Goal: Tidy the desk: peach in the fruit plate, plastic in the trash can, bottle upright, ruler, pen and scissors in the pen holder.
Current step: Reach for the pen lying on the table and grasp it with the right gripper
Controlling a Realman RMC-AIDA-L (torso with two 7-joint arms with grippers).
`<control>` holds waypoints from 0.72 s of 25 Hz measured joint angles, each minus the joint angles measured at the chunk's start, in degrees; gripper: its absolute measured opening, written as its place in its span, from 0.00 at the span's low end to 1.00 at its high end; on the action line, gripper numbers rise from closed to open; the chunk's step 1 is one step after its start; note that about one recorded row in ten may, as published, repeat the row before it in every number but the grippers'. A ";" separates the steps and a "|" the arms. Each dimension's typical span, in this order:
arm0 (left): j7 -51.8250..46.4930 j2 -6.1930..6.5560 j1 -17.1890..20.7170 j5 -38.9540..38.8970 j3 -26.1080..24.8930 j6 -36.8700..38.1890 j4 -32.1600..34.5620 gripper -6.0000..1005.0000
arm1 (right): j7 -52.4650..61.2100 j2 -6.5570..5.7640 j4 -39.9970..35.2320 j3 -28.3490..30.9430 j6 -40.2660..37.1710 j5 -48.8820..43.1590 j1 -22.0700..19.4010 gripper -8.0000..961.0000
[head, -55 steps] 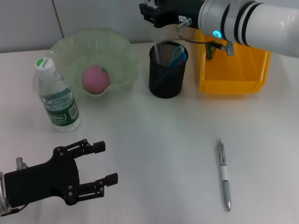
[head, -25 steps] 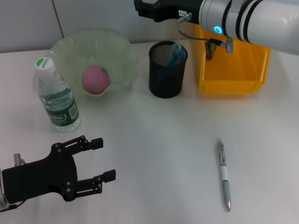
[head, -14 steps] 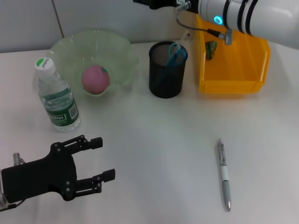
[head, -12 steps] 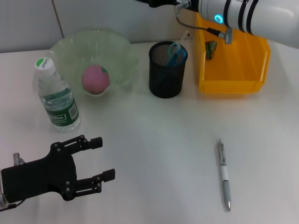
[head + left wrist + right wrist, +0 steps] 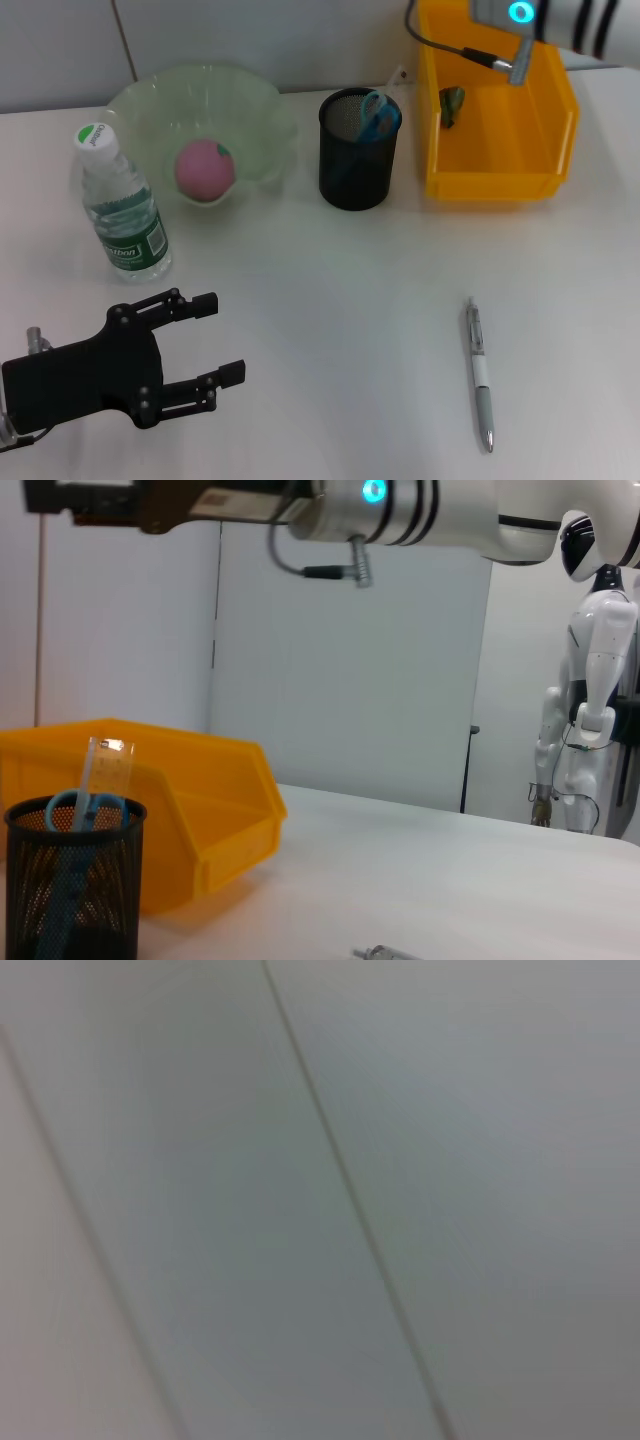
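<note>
No legible text anywhere. The clear plastic water bottle (image 5: 122, 208) beside the pale-green scalloped fruit plate (image 5: 150, 110) has printing on its green label and cap, too small to read.

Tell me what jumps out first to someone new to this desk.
The bright yellow trash can at the far right stands out, with the black pen holder beside it holding the blue scissors. On the left, the pink peach sits in the fruit plate. The open left gripper hovers near the front left.

pen (image 5: 480, 375) unobstructed (open desk (image 5: 340, 300)) — containers behind
</note>
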 joint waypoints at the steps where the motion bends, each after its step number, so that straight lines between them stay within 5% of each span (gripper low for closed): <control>1: -0.02 0.00 0.00 0.00 0.00 -0.01 0.00 0.80 | -0.83 0.00 0.36 2.05 -3.45 0.98 -0.17 0.71; 9: -0.05 0.00 -0.03 0.02 0.00 0.08 0.00 0.80 | -8.67 -0.77 6.48 14.94 -29.56 2.17 -1.13 0.71; 11: -0.06 -0.01 -0.03 0.03 0.00 0.16 0.00 0.80 | -9.72 -1.91 8.42 17.11 -34.52 1.93 -1.11 0.71; 12: -0.06 0.01 -0.01 0.02 0.00 0.28 0.00 0.80 | -10.19 -3.77 10.32 17.76 -38.97 1.82 -1.10 0.71; 13: -0.06 0.01 -0.01 0.02 0.00 0.28 0.00 0.80 | -10.19 -3.77 10.32 17.76 -38.97 1.82 -1.10 0.71; 14: -0.06 0.04 0.07 0.02 0.00 0.35 0.00 0.80 | -10.56 -5.54 11.76 17.77 -42.64 1.31 -1.10 0.71; 18: -0.06 0.06 0.20 0.02 -0.02 0.38 0.00 0.80 | -11.02 -7.71 13.28 17.82 -47.73 -2.05 -1.21 0.71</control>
